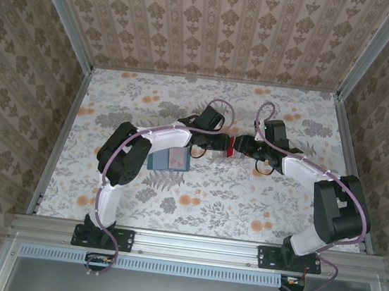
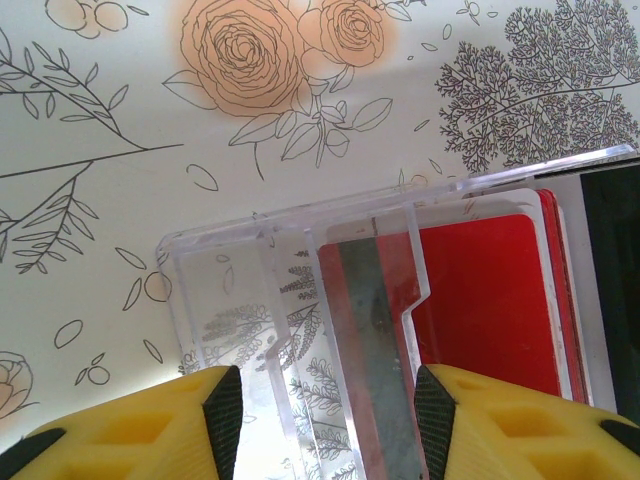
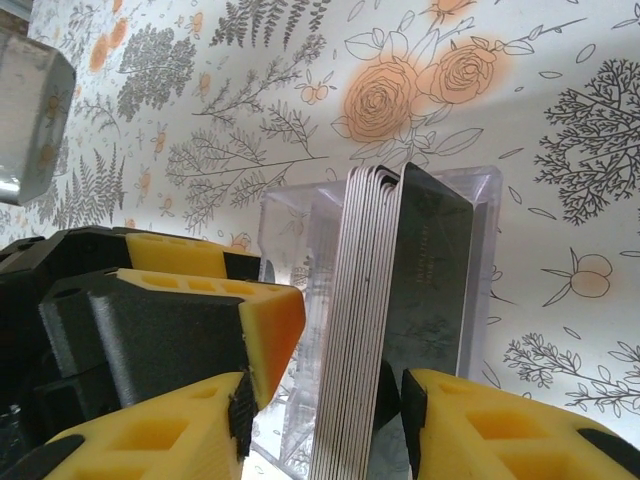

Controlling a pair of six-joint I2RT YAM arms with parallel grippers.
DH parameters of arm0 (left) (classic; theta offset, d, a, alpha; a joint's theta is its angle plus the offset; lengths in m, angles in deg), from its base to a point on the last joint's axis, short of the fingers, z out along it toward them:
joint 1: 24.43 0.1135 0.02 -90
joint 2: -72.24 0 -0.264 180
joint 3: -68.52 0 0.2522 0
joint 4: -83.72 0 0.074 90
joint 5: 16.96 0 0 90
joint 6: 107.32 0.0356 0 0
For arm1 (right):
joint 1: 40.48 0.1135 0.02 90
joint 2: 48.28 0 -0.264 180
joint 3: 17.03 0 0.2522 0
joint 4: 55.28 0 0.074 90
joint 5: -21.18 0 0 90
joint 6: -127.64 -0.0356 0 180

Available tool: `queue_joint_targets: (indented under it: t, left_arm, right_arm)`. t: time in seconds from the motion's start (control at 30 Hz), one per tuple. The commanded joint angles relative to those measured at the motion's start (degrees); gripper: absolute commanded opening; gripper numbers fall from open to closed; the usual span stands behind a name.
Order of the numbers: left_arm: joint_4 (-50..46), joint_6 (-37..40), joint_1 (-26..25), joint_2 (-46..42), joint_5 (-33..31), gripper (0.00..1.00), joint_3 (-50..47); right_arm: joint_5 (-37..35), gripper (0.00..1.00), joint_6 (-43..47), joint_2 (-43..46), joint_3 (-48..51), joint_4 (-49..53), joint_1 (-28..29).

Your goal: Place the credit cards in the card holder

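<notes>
Credit cards (image 3: pixel 385 330) stand stacked in a clear tray (image 2: pixel 230 270) on the desk (image 1: pixel 244 201), left fingers (image 2: pixel 130 430) straddling the tray, right fingers (image 3: pixel 520 430) flanking the stack, whether either pinches I cannot tell; pulling one card seems in hand, then carrying it to the card holder (image 1: pixel 169 161) nearby.

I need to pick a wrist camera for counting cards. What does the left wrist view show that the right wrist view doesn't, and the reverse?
Left wrist: the flat face of the red card, seen through the wall of the clear tray, with a notched divider in front of it.
Right wrist: the card stack edge-on, its thin edges distinguishable, a dark card on the outside, and the right gripper with a finger on either side.
Both: the tray holding cards, the left gripper at it, and the floral table cover.
</notes>
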Motion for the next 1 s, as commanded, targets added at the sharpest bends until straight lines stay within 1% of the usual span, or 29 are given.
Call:
queue_joint_targets:
  t: [0.0, 0.17, 0.4, 0.47, 0.57, 0.73, 0.83, 0.97]
  left_arm:
    - [-1.5, -0.04, -0.49, 0.76, 0.99, 0.52, 1.31]
    - [-1.73, 0.11, -0.51, 0.77, 0.82, 0.52, 1.46]
    - [-1.29, -0.12, -0.55, 0.52, 0.83, 0.52, 0.5]
    - [-1.2, -0.11, -0.58, 0.34, 0.76, 0.52, 0.34]
    - [-1.02, -0.18, -0.58, 0.22, 0.76, 0.52, 0.3]
    - [-0.3, -0.39, -0.51, 0.24, 1.14, 0.52, -0.03]
    - [0.25, -0.6, -0.62, 0.32, 1.38, 0.52, -0.15]
    - [0.48, -0.53, -0.84, 0.2, 1.62, 0.52, -0.24]
  right_arm:
    - [0.78, 0.46, 0.97, 2.33, 0.84, -1.02, 0.25]
    - [0.68, 0.42, 0.93, 2.54, 0.93, -0.96, 0.28]
    - [-0.23, 0.39, 1.06, 2.18, 0.62, -0.1, 0.23]
    - [-1.6, 0.4, 1.26, 1.83, 0.19, 1.22, 0.28]
    - [-4.31, 0.45, 1.97, 0.91, -0.7, 3.64, 0.26]
    - [-7.58, 0.46, 3.74, -0.95, -2.27, 6.1, 1.18]
    - [-8.07, 0.46, 4.86, -1.62, -2.97, 6.25, 2.78]
    - [-11.26, 0.47, 7.4, -2.06, -4.61, 7.89, 5.56]
